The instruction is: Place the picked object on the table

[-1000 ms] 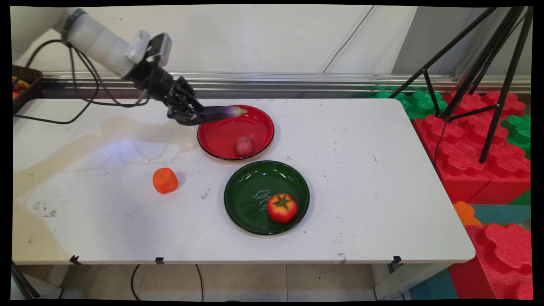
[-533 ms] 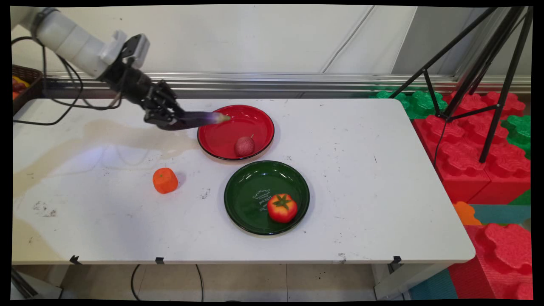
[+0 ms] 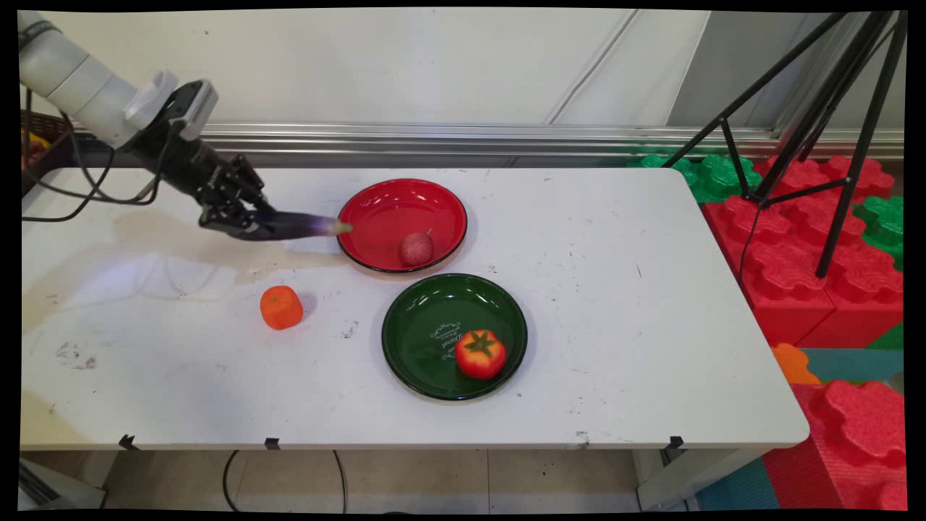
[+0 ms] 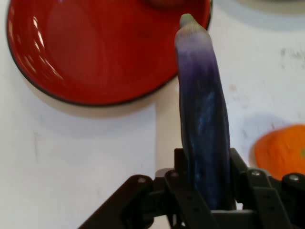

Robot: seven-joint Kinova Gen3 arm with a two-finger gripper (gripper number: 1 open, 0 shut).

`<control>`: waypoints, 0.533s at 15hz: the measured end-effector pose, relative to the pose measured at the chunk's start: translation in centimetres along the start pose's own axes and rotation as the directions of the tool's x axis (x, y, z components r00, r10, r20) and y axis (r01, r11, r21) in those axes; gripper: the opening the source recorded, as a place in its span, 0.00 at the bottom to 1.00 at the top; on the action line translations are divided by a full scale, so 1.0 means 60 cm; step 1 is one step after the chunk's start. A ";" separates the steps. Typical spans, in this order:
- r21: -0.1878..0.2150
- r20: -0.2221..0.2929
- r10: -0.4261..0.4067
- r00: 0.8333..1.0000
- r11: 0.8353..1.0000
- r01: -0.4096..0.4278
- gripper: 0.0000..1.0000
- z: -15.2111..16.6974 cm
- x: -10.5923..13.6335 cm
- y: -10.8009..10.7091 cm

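- Presently I find the gripper (image 3: pixel 249 223) clamped on a purple eggplant (image 3: pixel 300 226); in the hand view its two fingers (image 4: pixel 183 167) press against the eggplant's (image 4: pixel 205 119) dark lower end from either side, closed only as far as the eggplant's thickness allows
- The eggplant is held clear of the white table (image 3: pixel 615 304), near the table's far left part, with its shadow on the surface below
- Its long axis runs out from the gripper in line with the fingers, roughly level in the main view and pointing toward the picture's right
- Its pale greenish tip (image 3: pixel 341 227) leads, ending just at the left rim of the red plate (image 3: pixel 383 217); in the hand view the tip (image 4: pixel 187 20) overlaps that plate's (image 4: pixel 86 52) edge
- The colour grades from deep purple at the gripped end to pale lilac near the tip
- A small reddish fruit (image 3: pixel 416 248) with a stem lies in the red plate, near its front rim
- An orange fruit (image 3: pixel 281 307) sits on the table in front of the gripper, well apart from it; it shows at the right edge of the hand view (image 4: pixel 281 150)
- A green plate (image 3: pixel 427 325) stands just in front of the red plate and holds a red tomato (image 3: pixel 480 354) in its right front part
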 end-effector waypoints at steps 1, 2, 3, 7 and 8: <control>-0.005 0.013 0.005 1.000 1.000 -0.005 0.00 0.000 -0.009 0.003; -0.010 0.021 0.008 1.000 1.000 -0.008 0.00 0.000 -0.015 0.005; -0.015 0.033 0.012 0.999 1.000 -0.012 0.00 0.002 -0.024 0.007; -0.038 0.073 0.015 0.997 0.999 -0.013 0.00 0.020 -0.054 0.012; -0.043 0.080 0.013 0.997 0.999 -0.010 0.00 0.025 -0.060 0.012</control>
